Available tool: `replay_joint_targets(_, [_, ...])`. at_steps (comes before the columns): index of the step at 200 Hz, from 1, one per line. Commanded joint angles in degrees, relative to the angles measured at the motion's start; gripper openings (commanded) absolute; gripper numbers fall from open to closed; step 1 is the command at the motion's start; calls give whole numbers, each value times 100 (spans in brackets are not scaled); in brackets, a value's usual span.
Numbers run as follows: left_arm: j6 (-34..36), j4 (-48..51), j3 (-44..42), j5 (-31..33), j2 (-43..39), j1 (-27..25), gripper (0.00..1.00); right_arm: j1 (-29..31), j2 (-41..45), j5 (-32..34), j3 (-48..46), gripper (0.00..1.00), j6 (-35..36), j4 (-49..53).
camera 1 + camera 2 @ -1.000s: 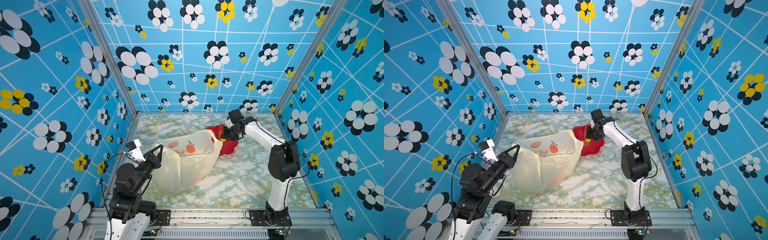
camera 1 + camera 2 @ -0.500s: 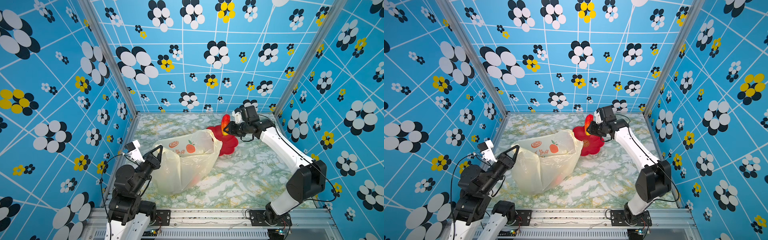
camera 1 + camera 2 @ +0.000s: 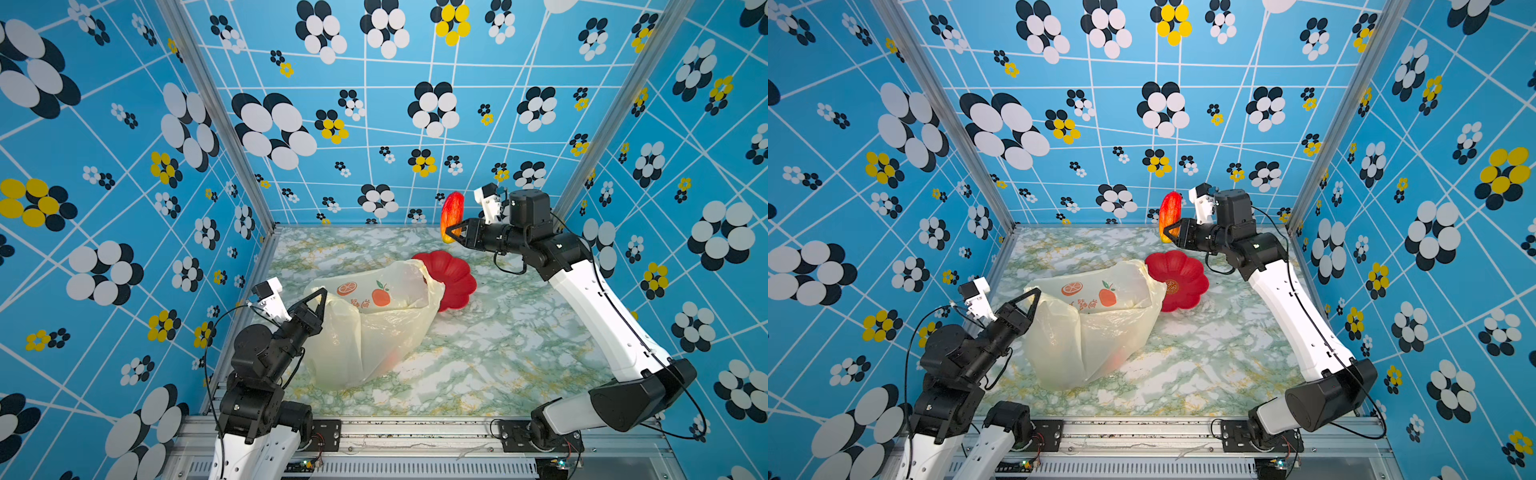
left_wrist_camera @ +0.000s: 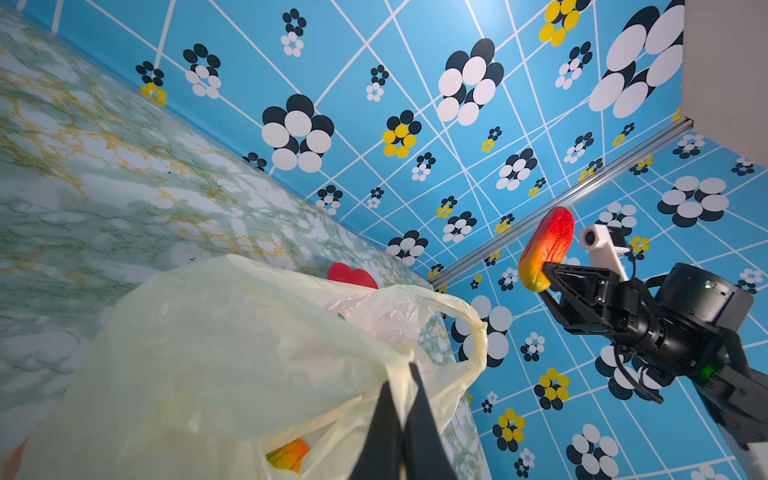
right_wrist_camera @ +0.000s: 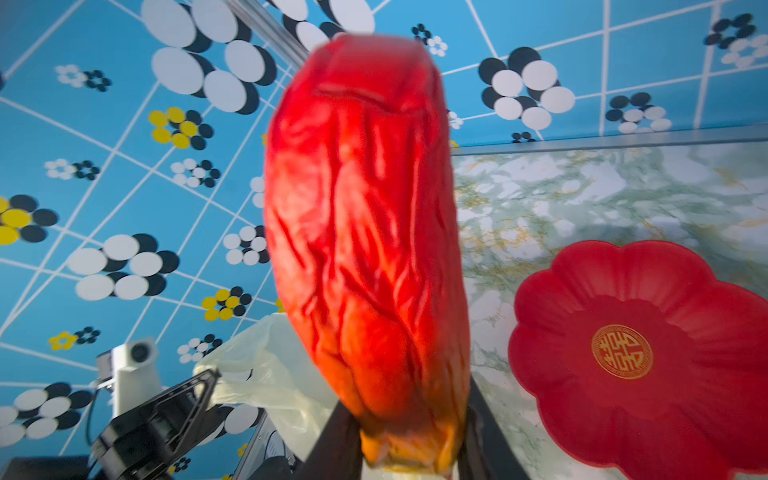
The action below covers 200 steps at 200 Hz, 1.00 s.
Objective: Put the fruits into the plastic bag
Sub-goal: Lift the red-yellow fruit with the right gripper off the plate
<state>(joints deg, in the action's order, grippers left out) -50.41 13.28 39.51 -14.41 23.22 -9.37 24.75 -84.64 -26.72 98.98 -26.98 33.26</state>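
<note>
The long red-and-yellow toy mango (image 3: 452,216) stands nearly upright in the air, its long axis vertical, red end up and yellow-orange end down, above the far edge of the green-veined marble-patterned tabletop (image 3: 478,353) and above the far side of the red flower-shaped plastic plate (image 3: 459,274). The right gripper (image 3: 453,234) reaches in level and clamps the fruit's lower yellow end between its black jaws; in the right wrist view the skin looks wrinkled and glossy (image 5: 365,232). The plate is scalloped, with a gold round emblem at its centre (image 5: 622,351), and nothing lies on it. The translucent cream-white thin plastic bag with orange-fruit prints (image 3: 374,328) lies crumpled on the table, overlapping the plate's near-left rim. The left gripper (image 4: 401,419) is pinched closed on the bag's rim, holding the mouth up. Inside, an orange-yellow fruit (image 4: 289,454) shows through the opening.
</note>
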Motion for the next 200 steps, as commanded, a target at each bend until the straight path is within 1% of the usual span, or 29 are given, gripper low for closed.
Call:
replay_joint_targets(1, [-17,-291,22,-81,22,40,0,372,100,-414,426,26,481,232])
replay_joint_targets(21, [-12,-308,39,-88,59,44,0,775,11,-336,680,26,1126,592])
replay_joint_targets(39, [-25,-335,70,-112,102,40,0,1183,-88,216,845,26,1870,964])
replay_joint_targets(57, [-21,-335,101,-133,130,42,0,1680,-162,1064,911,26,2638,1239])
replay_joint_targets(89, [-3,-302,105,-124,121,40,0,2526,-429,3073,833,26,3911,1402])
replay_joint_targets(109, [22,-291,75,-117,95,48,0,2962,-669,4361,665,25,4616,1246])
replay_joint_targets(132, [78,-256,75,-99,73,40,0,3291,-938,5518,420,26,5278,913])
replay_joint_targets(141, [108,-239,79,-97,68,48,0,3366,-1038,5783,375,25,5475,839])
replay_joint_targets(156, [159,-220,99,-99,64,49,0,3430,-1219,6034,357,25,5674,808])
replay_joint_targets(200, [190,-202,110,-97,62,56,0,3530,-1678,6369,394,24,5978,1031])
